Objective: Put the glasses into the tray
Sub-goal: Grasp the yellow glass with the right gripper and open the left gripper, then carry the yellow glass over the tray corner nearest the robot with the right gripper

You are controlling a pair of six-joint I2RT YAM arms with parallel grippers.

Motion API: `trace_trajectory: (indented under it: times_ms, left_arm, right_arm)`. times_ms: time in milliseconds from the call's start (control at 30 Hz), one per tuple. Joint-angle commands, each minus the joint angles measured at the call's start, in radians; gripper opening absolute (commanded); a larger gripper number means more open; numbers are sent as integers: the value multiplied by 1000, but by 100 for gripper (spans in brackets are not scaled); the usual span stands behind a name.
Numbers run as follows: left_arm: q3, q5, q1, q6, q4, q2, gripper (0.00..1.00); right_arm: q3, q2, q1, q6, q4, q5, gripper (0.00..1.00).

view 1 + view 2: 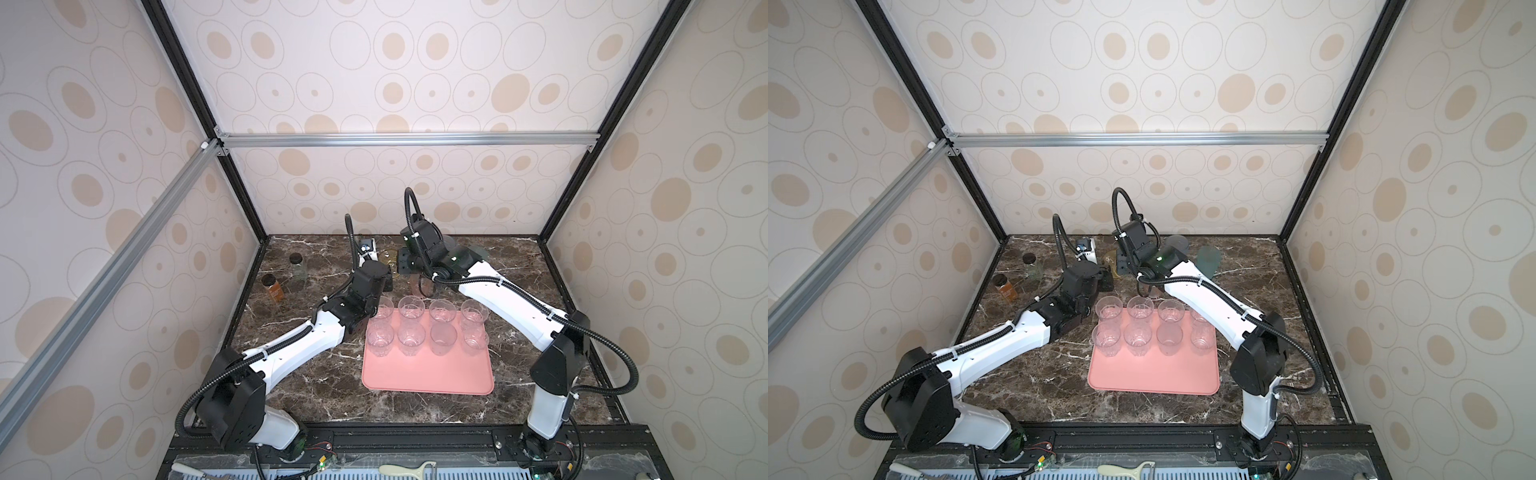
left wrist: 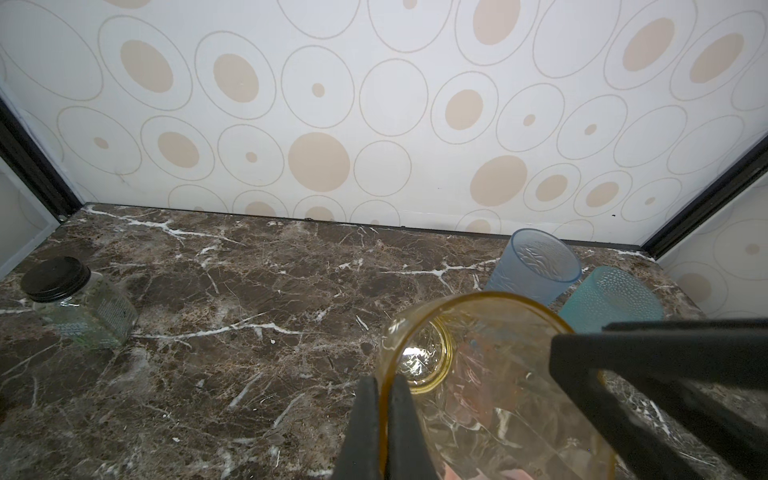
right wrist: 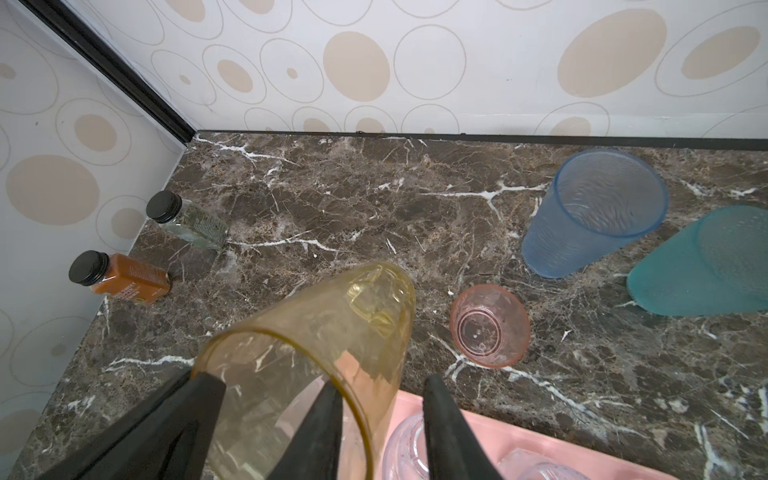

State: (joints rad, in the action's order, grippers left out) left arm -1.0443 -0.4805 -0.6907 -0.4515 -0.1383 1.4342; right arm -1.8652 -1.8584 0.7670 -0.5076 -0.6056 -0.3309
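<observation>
Eight clear glasses (image 1: 411, 338) stand in the tray (image 1: 428, 374); past its far edge one amber glass (image 2: 498, 374), left gripper (image 2: 384, 384) pinching its rim, right gripper (image 3: 380, 384) with jaws narrowly parted astride it. Right wrist view adds one pink glass (image 3: 490, 328) the left wrist view misses

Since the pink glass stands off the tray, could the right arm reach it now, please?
Probably yes: the pink glass stands just ahead of the open right pincer, bare marble between; it must first clear the amber glass, whose rim it straddles.
</observation>
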Motion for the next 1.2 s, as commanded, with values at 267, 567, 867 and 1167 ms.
trace_trajectory:
  times_ms: [267,567,867,1167]
  left_arm:
    - [-65,-14,-29,-65,-11,-50,1]
    - [-81,16,-34,-66,-11,-90,34]
    - [-93,-23,-34,-19,14,-151,49]
    - [-45,-72,40,159,77,-193,59]
  right_arm:
    - [-70,-63,6,44,-17,-102,13]
    - [-123,-90,4,78,-35,-148,0]
    - [-210,-116,-19,95,-93,-137,0]
    - [-426,-156,-37,145,-372,12,0]
